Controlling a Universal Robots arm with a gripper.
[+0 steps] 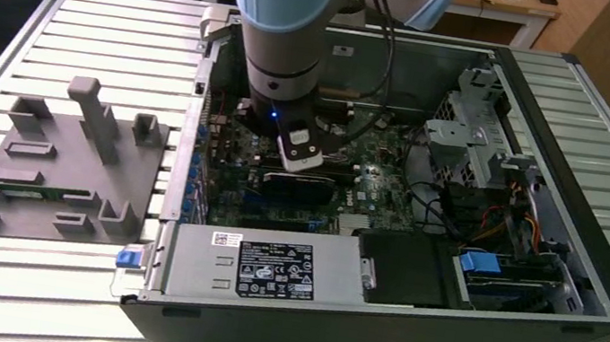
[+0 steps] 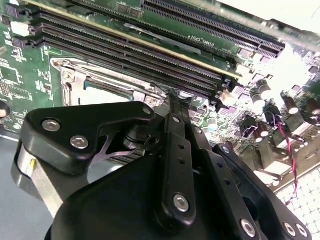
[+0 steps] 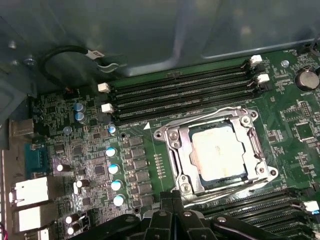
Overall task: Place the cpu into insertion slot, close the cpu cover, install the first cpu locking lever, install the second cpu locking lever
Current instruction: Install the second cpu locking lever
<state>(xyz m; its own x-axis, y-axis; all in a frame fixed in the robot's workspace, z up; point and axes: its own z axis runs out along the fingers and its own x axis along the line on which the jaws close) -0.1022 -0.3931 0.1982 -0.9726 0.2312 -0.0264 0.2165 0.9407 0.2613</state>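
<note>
**CPU seated, cover down, claw low at the socket's edge**

I see the open computer case [image 1: 388, 265] on the slatted table [image 1: 85, 20], my arm reaching inside. In the first wrist view the cpu [image 3: 218, 151] sits in the insertion slot [image 3: 176, 162], the cpu cover [image 3: 172, 135] framing it. The socket lies at one o'clock from my gripper [image 3: 176, 196], just beside it. I judge the fingers pinched narrow, holding nothing.

The pale silvery-beige square cpu [image 3: 218, 151] is seen lying flat in the silver-rimmed square insertion slot [image 3: 176, 165] on the green board. The thin silvery windowed cpu cover [image 3: 252, 145] is lowered flat around it.
</note>
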